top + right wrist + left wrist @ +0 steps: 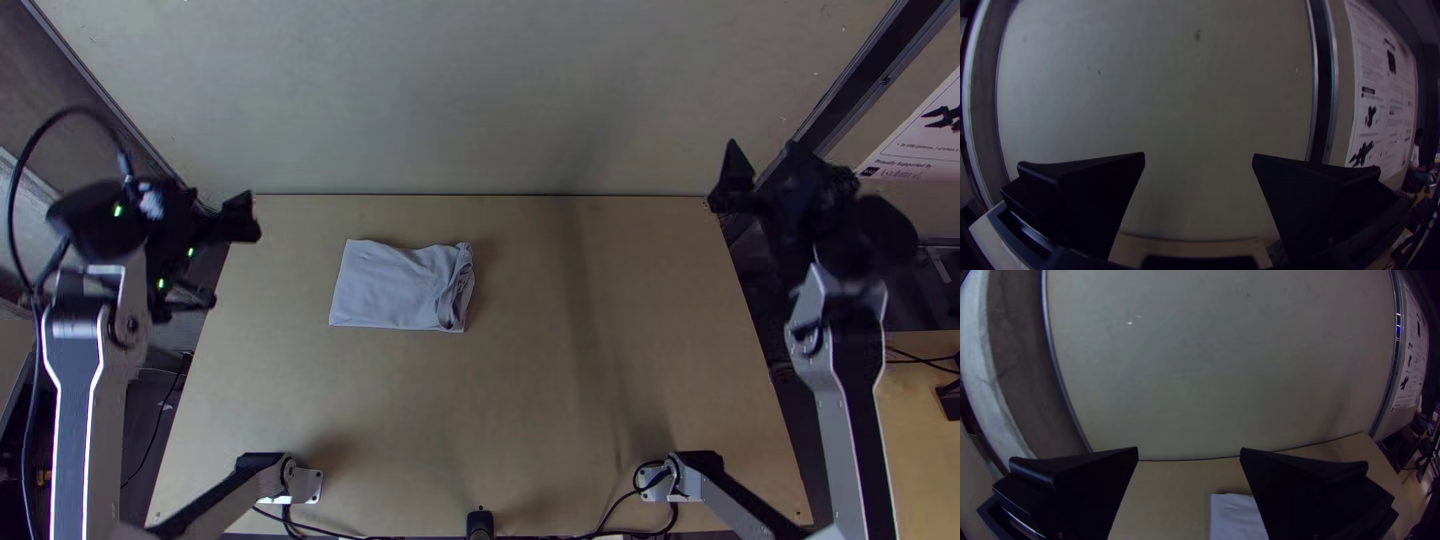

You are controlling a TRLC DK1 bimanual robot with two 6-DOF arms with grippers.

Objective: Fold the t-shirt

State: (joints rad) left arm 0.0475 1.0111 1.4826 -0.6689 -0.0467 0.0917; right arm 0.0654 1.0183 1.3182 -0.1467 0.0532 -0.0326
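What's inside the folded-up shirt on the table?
Inside the folded t-shirt I can't see: its outer cloth covers that. What shows is smooth grey cloth on top, with wrinkled, tucked layers along the short side facing the table's middle.

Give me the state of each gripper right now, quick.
Left gripper: open, fingers wide apart, holding nothing.
Right gripper: open, fingers wide apart, holding nothing.

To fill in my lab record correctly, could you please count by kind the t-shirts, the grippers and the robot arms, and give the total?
T-shirts: 1
Grippers: 2 (left gripper, right gripper)
Robot arms: 2 (left arm, right arm)
Total: 5
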